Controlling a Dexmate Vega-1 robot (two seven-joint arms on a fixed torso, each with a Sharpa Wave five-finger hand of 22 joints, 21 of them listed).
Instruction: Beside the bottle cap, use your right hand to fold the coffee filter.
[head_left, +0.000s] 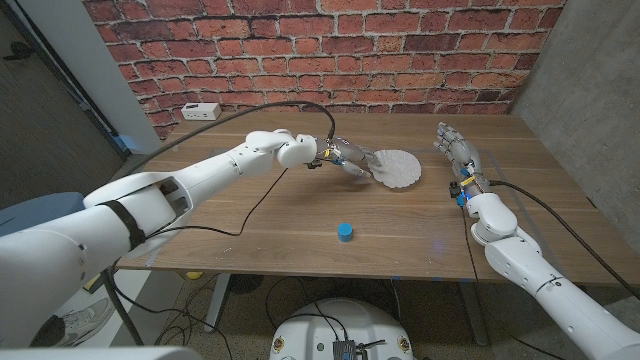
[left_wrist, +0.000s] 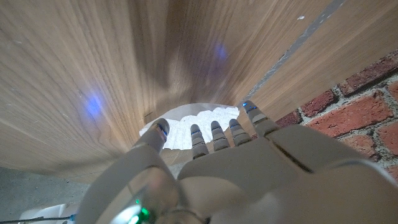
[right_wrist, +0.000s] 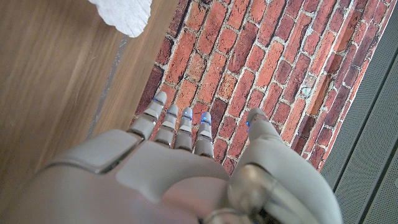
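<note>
Legible text: none found in any view.
White box (head_left: 201, 110) at the counter's far edge: dark markings on its face, too small to read.
Bottle cap (head_left: 344, 232): plain blue, unmarked.

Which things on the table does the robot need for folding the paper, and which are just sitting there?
Needed for the job:
coffee filter, white and round, with the left hand at its edge
bottle cap, blue, nearer the front edge
right hand, fingers apart, holding nothing

Just lying about:
white box at the far left by the brick wall
</note>
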